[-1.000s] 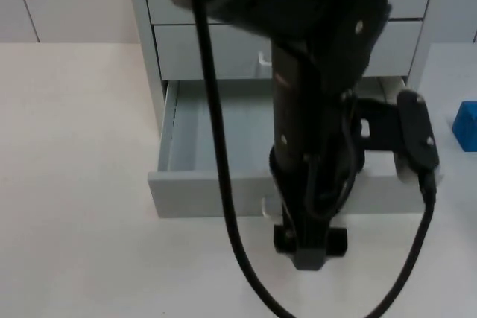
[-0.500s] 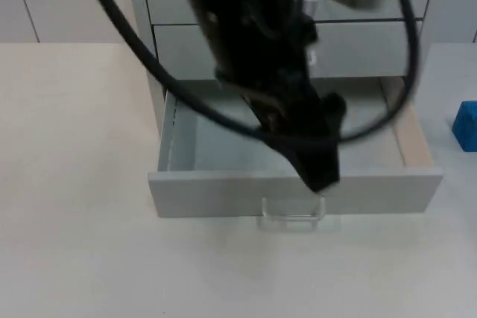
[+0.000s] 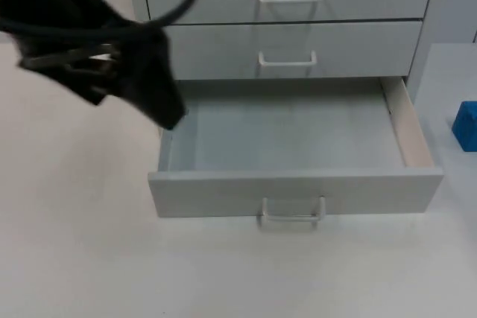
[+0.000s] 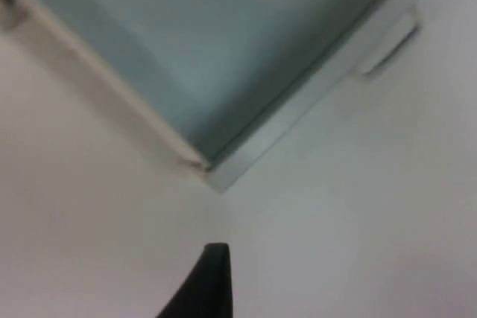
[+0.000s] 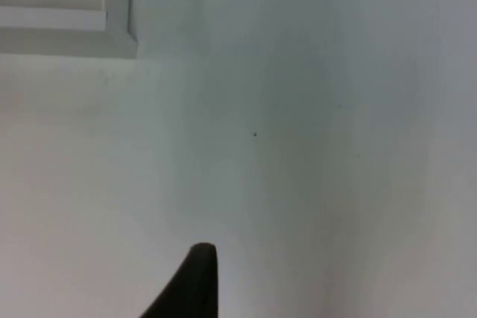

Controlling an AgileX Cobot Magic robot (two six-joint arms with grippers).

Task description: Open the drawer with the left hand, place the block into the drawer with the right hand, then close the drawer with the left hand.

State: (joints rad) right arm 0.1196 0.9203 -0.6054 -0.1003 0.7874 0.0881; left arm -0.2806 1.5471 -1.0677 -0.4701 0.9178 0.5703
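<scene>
The bottom drawer (image 3: 223, 188) of the grey cabinet stands pulled out, and its inside is bare. A clear handle (image 3: 292, 214) sits on its front panel. The blue block (image 3: 467, 126) rests on the table at the far right, beside the cabinet. My left gripper (image 3: 165, 113) hangs above the drawer's left wall, blurred by motion and apart from the handle. The left wrist view looks down on the drawer's front corner (image 4: 212, 176) and the handle (image 4: 387, 39). My right gripper (image 5: 195, 281) waits over bare table near a cabinet corner (image 5: 123, 35).
Two shut drawers (image 3: 291, 50) with white handles sit above the open one. White table (image 3: 74, 258) spreads in front and to the left of the cabinet.
My left arm has swung off the drawer's front handle, up and to the left, to the drawer's left side. The drawer stays open and the block has not moved.
</scene>
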